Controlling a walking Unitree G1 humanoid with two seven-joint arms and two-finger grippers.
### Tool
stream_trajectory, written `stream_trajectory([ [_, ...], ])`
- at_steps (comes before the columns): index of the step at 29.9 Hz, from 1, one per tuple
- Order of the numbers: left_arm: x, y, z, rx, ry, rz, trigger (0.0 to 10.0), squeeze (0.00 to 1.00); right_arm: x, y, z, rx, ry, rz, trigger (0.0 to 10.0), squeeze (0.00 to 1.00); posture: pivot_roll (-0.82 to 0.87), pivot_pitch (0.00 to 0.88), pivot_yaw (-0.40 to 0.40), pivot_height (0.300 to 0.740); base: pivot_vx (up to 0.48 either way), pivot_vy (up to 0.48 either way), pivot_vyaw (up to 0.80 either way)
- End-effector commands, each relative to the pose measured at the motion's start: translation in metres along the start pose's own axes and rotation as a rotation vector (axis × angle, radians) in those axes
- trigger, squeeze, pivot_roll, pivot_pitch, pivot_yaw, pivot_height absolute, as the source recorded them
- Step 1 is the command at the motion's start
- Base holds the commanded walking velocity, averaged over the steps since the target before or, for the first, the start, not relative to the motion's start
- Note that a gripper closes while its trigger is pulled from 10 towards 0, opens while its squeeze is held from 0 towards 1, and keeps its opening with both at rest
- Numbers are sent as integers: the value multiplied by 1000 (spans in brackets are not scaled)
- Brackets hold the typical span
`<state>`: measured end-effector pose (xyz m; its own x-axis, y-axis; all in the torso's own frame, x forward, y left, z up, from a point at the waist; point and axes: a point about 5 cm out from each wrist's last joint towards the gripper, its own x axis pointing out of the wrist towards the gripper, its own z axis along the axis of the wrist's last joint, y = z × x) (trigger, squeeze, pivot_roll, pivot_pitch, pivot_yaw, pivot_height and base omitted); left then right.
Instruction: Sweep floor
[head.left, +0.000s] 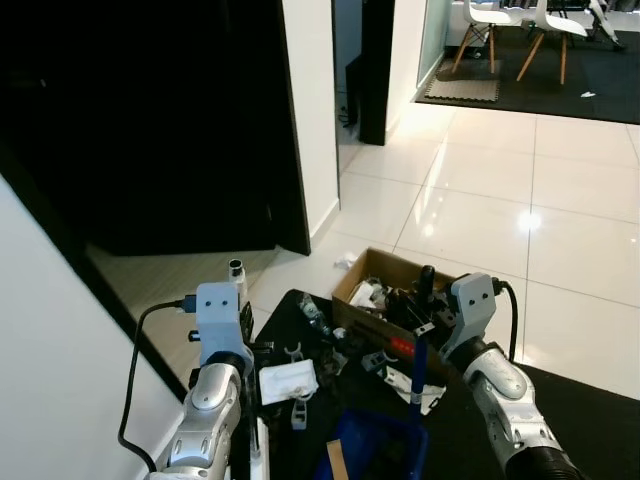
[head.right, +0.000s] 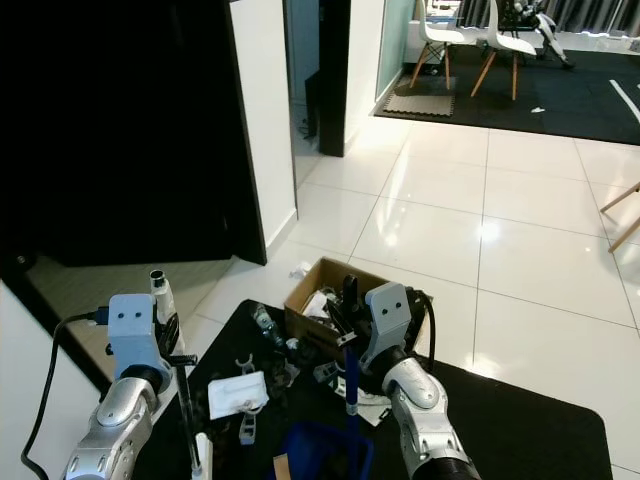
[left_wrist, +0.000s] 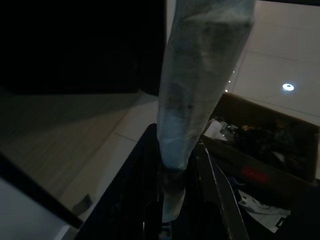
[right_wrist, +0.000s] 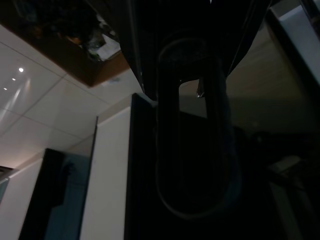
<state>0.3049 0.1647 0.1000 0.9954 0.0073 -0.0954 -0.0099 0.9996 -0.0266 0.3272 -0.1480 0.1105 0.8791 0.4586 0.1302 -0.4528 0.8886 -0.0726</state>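
Broom handle (left_wrist: 200, 90): pale, wrapped shaft; runs up between the left gripper's fingers in the left wrist view; its top end pokes up above the left wrist in the head views.
Left gripper (left_wrist: 175, 165): raised at the robot's left front, closed around the broom handle, fingers on both sides of the shaft.
Dustpan (head.left: 375, 445): blue, low and central between the two arms, resting on the black mat.
Dustpan handle (head.left: 417, 372): blue upright stick rising from the pan, just beside the right wrist.
Right gripper (right_wrist: 192, 125): raised at the robot's right front, beside the cardboard box; the right wrist view is very dark; a dark looped grip sits between the fingers; whether the fingers are clamped on it cannot be told.
Black mat (head.right: 520, 420): dark sheet under the dustpan and the litter, on the tiled floor.
Litter (head.left: 288, 380): white crumpled paper and small white and dark bits scattered on the mat, between the arms.
Cardboard box (head.left: 372, 268): open-topped, filled with mixed rubbish, at the mat's far edge.
Floor (head.left: 560, 200): glossy white tiles, reflecting lights.
Chairs (head.left: 530, 25): white, wooden legs, far across the room on a dark carpet.
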Motion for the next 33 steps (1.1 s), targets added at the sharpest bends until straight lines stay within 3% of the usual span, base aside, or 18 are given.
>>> stream_trajectory([
  [1, -1, 6, 2, 20, -23, 18, 10000, 0, 7, 4, 9, -16, -50, 17, 10000, 0, 5, 74, 73, 740, 480, 0, 0],
  [33, 0, 4, 2, 18, -28, 10, 10000, 0, 7, 3, 9, -17, -50, 14, 10000, 0, 5, 70, 75, 740, 480, 0, 0],
])
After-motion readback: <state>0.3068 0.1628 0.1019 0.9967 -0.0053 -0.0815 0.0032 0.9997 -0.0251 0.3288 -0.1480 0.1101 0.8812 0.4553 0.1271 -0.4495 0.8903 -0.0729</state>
